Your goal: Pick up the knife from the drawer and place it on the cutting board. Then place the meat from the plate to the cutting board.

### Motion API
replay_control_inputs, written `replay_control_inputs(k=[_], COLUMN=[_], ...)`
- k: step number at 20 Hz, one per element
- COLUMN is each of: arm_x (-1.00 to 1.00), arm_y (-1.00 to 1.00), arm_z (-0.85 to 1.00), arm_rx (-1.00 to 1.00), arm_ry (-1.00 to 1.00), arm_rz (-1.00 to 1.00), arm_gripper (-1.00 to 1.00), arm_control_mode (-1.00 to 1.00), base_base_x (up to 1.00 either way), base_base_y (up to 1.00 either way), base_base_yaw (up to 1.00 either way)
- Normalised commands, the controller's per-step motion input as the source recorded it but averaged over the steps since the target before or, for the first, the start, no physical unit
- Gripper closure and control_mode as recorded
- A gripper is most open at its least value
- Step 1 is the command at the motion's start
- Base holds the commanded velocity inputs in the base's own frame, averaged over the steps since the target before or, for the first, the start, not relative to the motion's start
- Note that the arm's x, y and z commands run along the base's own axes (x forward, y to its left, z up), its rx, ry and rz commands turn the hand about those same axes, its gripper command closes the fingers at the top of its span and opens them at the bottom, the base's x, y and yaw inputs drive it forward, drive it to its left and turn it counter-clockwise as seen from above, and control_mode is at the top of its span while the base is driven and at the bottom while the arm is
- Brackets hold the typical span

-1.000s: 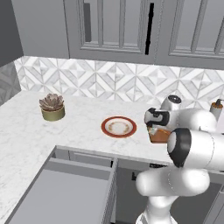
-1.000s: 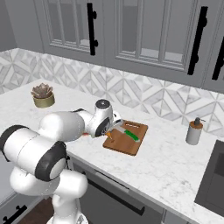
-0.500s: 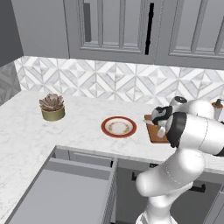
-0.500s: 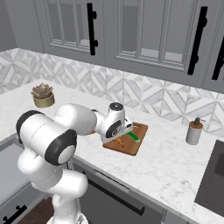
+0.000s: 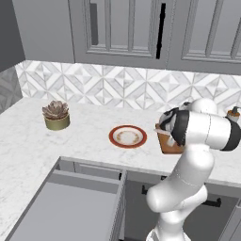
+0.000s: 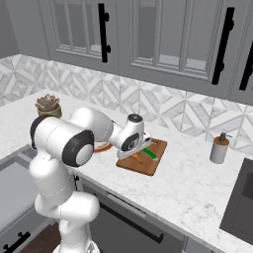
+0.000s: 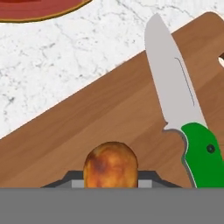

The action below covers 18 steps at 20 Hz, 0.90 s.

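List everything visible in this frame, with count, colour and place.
knife: 1, green handle, lying on the board.
board: 1, brown wood, counter right of plate.
meat: 1, orange-brown, between the fingers over the board.
plate: 1, red-brown rim, cream centre, counter.
drawer: 1, grey, open below the counter.
plant: 1, in an olive pot, counter left.
dispenser: 1, grey, counter right.
gripper: 1, shut on meat.
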Motion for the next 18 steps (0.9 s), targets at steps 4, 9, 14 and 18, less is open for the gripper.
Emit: replay_control_inputs(k=[4, 9, 14, 18], arm_x=[0.00, -0.13, -0.58, -0.62], arm_y=[0.00, 0.03, 0.04, 0.41], arm_z=[-0.21, 0.10, 0.86, 1.00], arm_rx=[0.00, 0.00, 0.00, 0.00], arm_ry=[0.00, -0.04, -0.11, -0.02], arm_rz=[0.04, 0.06, 0.10, 0.14], arm_gripper=[-1.00, -1.00, -1.00, -1.00], arm_control_mode=[-1.00, -1.00, -1.00, -1.00], base_base_x=[0.00, 0.00, 0.00, 0.00], base_base_y=[0.00, 0.00, 0.00, 0.00], base_base_yaw=[0.00, 0.00, 0.00, 0.00])
